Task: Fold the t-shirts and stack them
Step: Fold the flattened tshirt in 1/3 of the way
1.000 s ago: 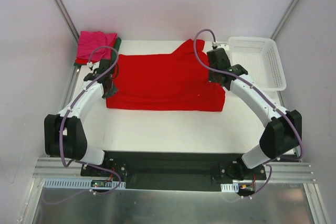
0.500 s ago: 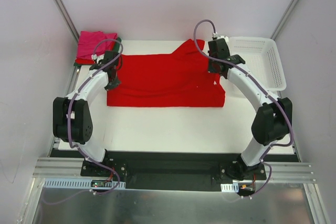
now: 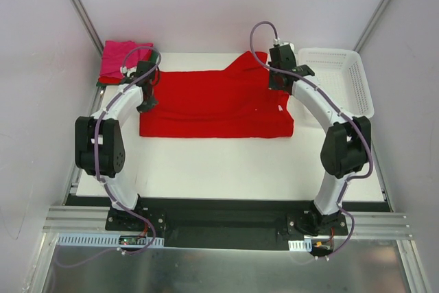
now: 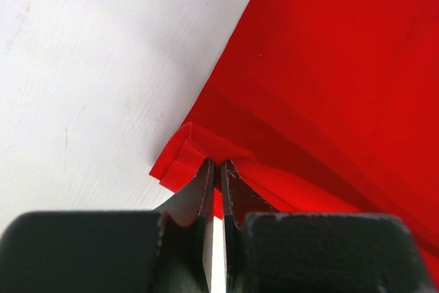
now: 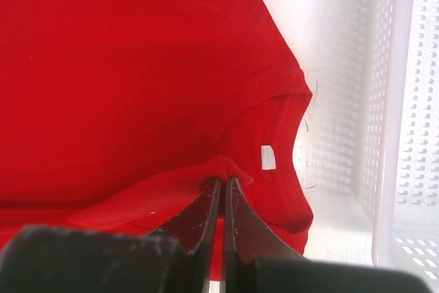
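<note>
Fold in progress on the large red t-shirt (image 3: 212, 111), which lies spread across the far half of the white table (image 3: 226, 162), between a folded magenta pink t-shirt (image 3: 120, 58) at the far left corner and a white lattice basket (image 3: 329, 51) at the far right. Both arms reach to opposite ends of the garment. The left gripper (image 4: 218, 169) has its fingers pressed almost together, pinching a doubled corner of hem at the shirt's left edge; bare table shows just beyond the cloth. The right gripper (image 5: 223, 184) is likewise nearly closed, nipping a raised ridge of red fabric close to the neck opening, where a small white label (image 5: 267, 157) is visible, with the basket wall just to the right. Judged from this arrangement, the step in hand is carrying a lengthwise fold of the red shirt, with stacking already begun. The next move appears to call for both arms travelling together at equal height, keeping the cloth taut between the two pinches, so that the carried edge lands square before release.
</note>
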You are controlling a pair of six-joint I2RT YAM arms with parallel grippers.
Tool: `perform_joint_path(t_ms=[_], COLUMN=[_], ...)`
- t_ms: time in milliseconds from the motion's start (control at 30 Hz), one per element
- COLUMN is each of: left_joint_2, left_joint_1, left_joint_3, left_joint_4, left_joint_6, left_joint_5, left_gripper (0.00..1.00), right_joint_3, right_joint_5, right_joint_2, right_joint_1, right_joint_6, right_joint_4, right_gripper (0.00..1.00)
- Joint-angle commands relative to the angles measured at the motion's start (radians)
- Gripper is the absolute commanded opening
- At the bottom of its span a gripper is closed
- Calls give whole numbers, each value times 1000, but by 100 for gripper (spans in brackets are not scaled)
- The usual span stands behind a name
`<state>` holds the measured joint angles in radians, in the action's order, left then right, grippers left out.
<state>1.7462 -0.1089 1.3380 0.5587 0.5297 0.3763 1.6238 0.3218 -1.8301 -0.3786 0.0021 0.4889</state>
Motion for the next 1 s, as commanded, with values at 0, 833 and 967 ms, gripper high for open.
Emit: perform_joint_path(t_ms=[0, 833, 967], left_joint_2=[25, 213, 220], left_joint_1=[20, 35, 35], left_joint_3=[49, 216, 214], left_joint_4=[3, 0, 1], left_joint_6=[-23, -56, -54], left_joint_5=[30, 13, 36], left_gripper=[0, 0, 8], right_joint_3=[77, 185, 194], right_joint_5=[-15, -40, -50], right_joint_2=[-27, -162, -176], right_joint_1=[9, 56, 63], right_joint_6=[-27, -37, -42], right_joint_4=[-30, -21, -21], right_gripper=[1, 1, 38])
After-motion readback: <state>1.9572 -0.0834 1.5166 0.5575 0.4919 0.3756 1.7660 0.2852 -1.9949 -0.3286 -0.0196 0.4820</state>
